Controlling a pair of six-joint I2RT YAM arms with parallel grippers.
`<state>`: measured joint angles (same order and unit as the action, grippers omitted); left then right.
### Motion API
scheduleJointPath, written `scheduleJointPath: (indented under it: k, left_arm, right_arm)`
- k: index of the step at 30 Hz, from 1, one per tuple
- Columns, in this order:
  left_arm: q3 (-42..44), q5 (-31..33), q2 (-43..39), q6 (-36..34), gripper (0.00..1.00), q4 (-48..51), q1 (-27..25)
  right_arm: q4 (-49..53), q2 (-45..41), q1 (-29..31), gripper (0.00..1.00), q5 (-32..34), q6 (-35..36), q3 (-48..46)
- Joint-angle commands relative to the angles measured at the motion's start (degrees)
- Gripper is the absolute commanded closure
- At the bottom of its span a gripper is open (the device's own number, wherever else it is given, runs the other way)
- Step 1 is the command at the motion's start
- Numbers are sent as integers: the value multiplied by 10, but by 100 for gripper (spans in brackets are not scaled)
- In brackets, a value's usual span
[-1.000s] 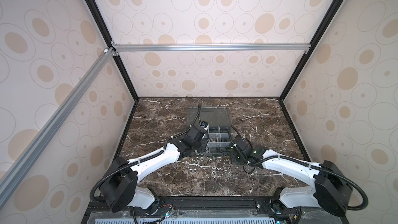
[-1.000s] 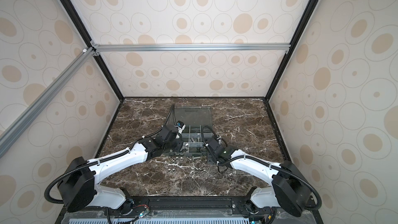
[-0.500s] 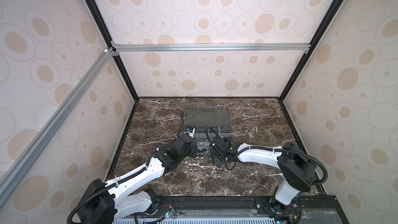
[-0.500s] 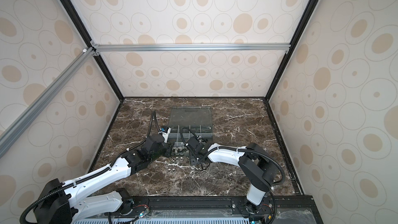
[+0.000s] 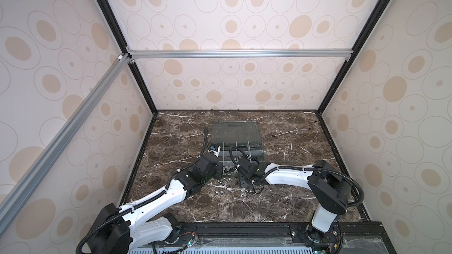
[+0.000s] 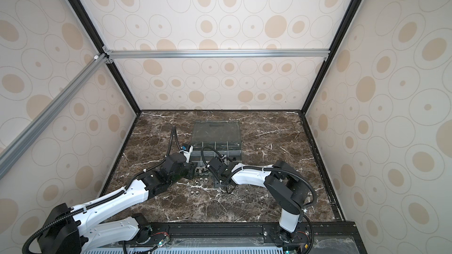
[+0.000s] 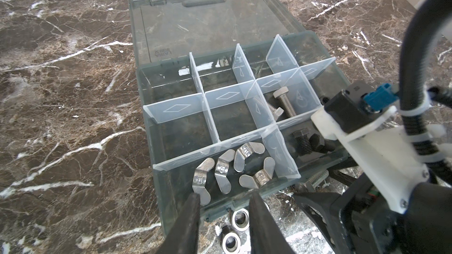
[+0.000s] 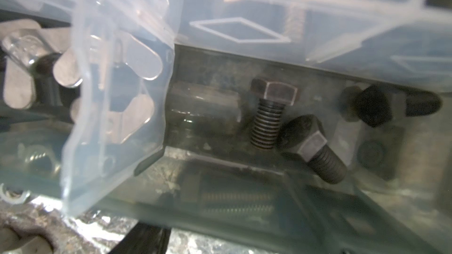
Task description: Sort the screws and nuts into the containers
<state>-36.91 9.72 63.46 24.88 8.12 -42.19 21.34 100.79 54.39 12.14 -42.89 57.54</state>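
The dark grey organizer box [image 7: 156, 186] lies lid-open mid-table, its containers split by pale dividers. Silver wing nuts [image 7: 221, 167] fill the front left container. Silver screws [image 7: 285, 103] lie in a middle one and black screws [image 8: 266, 116] in the front right one. My left gripper [image 7: 225, 199] hangs open and empty over the box's front wall, above silver ring nuts [image 7: 240, 218] on the marble. My right gripper [image 5: 241, 180] sits low at the front wall with its jaws apart. A silver screw [image 7: 316, 179] lies on the table by its fingers [image 8: 146, 238].
More ring nuts [image 5: 219, 193] are scattered on the marble table in front of the box in both top views. The clear lid [image 5: 236, 130] lies flat behind the box. The enclosure walls stand well away on every side.
The right gripper has slid left along the box's front and its jaws have widened. The left gripper has drawn back a little toward the near edge.
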Motion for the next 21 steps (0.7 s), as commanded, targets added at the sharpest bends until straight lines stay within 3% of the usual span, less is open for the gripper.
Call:
scheduleJointPath:
  k: [1,5,14,21]
  left_arm:
    - [0,3,-5,7,65,-13,7]
    - [1,0,-3,7,65,-14,7]
    - [2,-2,-3,8,65,-14,7]
    - [3,-4,-5,11,65,-16,7]
  right_arm:
    - [-6,21,1,31,20,-15,6]
    - [-10,28,1,36,22,-16,7]
    - [-19,23,3,57,12,-16,-2]
    - [-5,7,21,61,10,-11,-5]
